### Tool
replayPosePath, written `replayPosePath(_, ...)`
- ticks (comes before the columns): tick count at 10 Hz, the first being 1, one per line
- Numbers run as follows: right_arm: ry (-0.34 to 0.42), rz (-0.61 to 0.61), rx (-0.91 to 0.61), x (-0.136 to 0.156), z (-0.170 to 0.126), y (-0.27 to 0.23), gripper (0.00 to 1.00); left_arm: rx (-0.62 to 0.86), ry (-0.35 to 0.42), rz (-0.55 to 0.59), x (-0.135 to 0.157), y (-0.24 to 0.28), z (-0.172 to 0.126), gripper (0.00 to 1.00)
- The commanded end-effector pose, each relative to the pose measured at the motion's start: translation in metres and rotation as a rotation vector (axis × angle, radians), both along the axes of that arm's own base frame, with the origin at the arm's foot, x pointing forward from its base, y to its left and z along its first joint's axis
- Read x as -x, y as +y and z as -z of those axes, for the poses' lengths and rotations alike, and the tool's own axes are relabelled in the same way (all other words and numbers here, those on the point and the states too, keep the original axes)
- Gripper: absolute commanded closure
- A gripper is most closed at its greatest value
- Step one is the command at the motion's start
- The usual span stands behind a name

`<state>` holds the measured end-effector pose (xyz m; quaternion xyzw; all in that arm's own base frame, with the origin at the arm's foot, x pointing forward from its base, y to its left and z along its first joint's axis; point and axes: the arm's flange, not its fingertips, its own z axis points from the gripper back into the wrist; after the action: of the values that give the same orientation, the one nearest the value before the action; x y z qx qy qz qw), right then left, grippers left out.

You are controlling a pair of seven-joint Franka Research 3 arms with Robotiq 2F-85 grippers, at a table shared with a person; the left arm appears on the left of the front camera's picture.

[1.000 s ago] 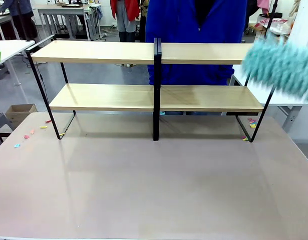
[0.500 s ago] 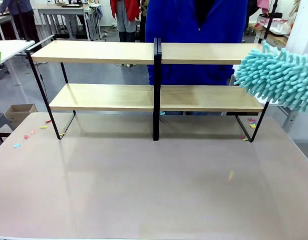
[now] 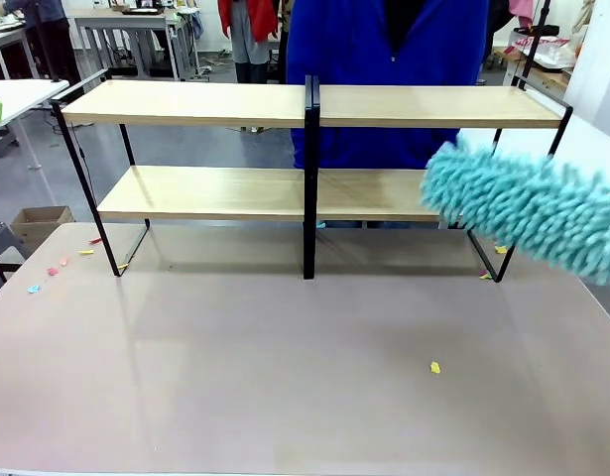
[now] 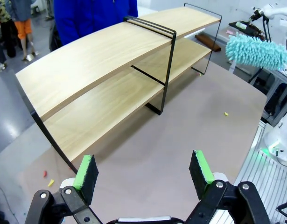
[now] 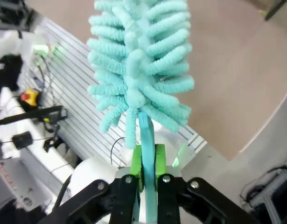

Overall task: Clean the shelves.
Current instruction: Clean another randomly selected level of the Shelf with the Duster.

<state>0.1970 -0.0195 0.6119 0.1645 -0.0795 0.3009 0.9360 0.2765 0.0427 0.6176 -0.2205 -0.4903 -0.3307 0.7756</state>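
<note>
Shelves (image 3: 314, 149) stand across the far half of the counter (image 3: 285, 377), with the teal duster (image 3: 528, 210) now lower and further in than a moment ago, at the right end of the lower board, which looks like a sweep beginning. A yellow scrap (image 3: 434, 368) has landed on the counter. The right hand (image 5: 145, 163) pinches the duster's handle; the left hand (image 4: 143, 170) hangs wide and empty.

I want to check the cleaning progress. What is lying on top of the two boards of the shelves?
Both pale boards of the shelves look bare. The teal duster, shut in the right gripper, covers the lower board's right end, so that part cannot be judged. One yellow scrap lies on the table.
</note>
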Motion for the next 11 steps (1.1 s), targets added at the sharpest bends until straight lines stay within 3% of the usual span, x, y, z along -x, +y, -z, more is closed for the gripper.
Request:
replayPosePath(1,0.083,-0.067,-0.003,-0.001,0.013,0.022,0.88,0.006,-0.007,0.015,-0.001,0.000,0.002,0.00)
replayPosePath(4,0.143,-0.033,0.136,-0.023,0.077,0.096,0.88,0.006,-0.007,0.015,-0.001,0.000,0.002,0.00)
replayPosePath(5,0.092,0.065,0.217,-0.031,0.101,0.117,0.88,0.006,-0.007,0.015,-0.001,0.000,0.002,0.00)
replayPosePath(6,0.093,0.199,0.289,-0.025,0.101,0.116,0.88,0.006,-0.007,0.015,-0.001,0.000,0.002,0.00)
replayPosePath(7,0.134,-0.024,0.158,-0.019,0.086,0.092,0.88,0.006,-0.007,0.015,-0.001,0.000,0.002,0.00)
replayPosePath(8,0.110,0.055,0.217,-0.027,0.096,0.111,0.88,0.006,-0.007,0.015,-0.001,0.000,0.002,0.00)
replayPosePath(10,0.136,0.056,0.262,-0.076,0.140,0.134,0.88,0.006,-0.007,0.015,-0.001,0.000,0.002,0.00)
replayPosePath(11,0.083,0.133,0.257,-0.083,0.153,0.136,0.88,0.006,-0.007,0.015,-0.001,0.000,0.002,0.00)
